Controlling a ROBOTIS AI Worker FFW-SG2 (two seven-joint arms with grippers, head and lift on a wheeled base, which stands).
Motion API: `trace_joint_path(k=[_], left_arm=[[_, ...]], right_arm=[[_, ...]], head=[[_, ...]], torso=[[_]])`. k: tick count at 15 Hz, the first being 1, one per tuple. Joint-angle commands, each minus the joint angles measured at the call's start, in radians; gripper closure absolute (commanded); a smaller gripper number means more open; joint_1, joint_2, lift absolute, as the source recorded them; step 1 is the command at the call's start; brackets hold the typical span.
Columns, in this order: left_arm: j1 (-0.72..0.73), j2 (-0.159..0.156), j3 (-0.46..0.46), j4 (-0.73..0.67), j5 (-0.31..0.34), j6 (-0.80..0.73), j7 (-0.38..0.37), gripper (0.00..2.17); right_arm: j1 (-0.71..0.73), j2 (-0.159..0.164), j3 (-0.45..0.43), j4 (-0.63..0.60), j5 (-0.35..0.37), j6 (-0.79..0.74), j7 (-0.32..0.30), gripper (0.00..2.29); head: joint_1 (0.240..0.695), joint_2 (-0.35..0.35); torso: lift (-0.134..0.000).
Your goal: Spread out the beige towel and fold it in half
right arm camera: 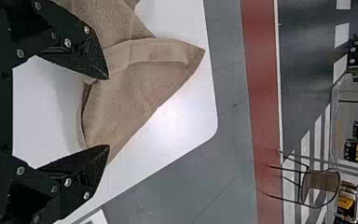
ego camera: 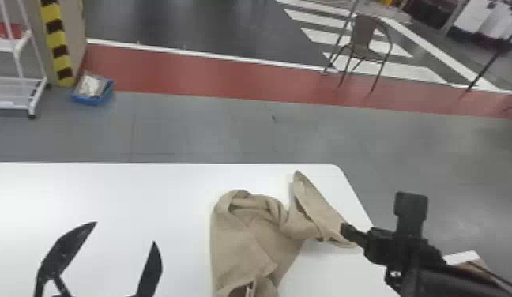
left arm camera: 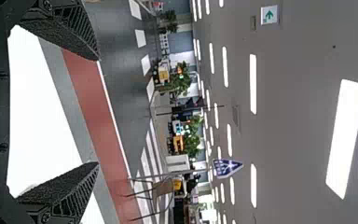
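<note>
Towel (ego camera: 243, 237): on table (ego camera: 109, 189), lower centre of head view, bunched. Spreading: unfinished. Fold in half: outstanding. Left gripper (ego camera: 125, 233): lower left of head view, jaws wide, empty. Right gripper (right arm camera: 108, 112): lower right of head view, jaws wide, perhaps touching towel.
</note>
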State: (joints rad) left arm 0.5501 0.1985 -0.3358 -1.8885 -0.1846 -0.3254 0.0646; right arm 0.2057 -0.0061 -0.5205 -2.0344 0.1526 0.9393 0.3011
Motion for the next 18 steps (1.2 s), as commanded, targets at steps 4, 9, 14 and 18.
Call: trace_joint_path(k=[4,9,14,18], left_arm=[[-0.102,-0.001,-0.161,0.161,-0.024,0.003,-0.017,0.14],[-0.197,-0.028,-0.255,0.348,-0.026,-0.022,0.000,0.22],[-0.277,-0.096,-0.316,0.457,-0.067,0.107,-0.017,0.34],[-0.317,-0.103,-0.351,0.460,-0.059,0.282,-0.063,0.52]], right_arm=[[0.166,0.007,-0.069,-0.067,-0.199,-0.161,-0.005,0.12],[0.202,0.007,-0.138,0.123,-0.406,-0.532,0.469,0.15],[0.230,0.007,-0.098,-0.018,-0.444,-0.504,0.426,0.15],[0.314,0.007,-0.035,-0.256,-0.487,-0.489,0.329,0.15]], head=[[0.695,-0.350],[0.695,-0.350],[0.695,-0.350],[0.695,-0.350]], torso=[[0.000],[0.000],[0.000],[0.000]])
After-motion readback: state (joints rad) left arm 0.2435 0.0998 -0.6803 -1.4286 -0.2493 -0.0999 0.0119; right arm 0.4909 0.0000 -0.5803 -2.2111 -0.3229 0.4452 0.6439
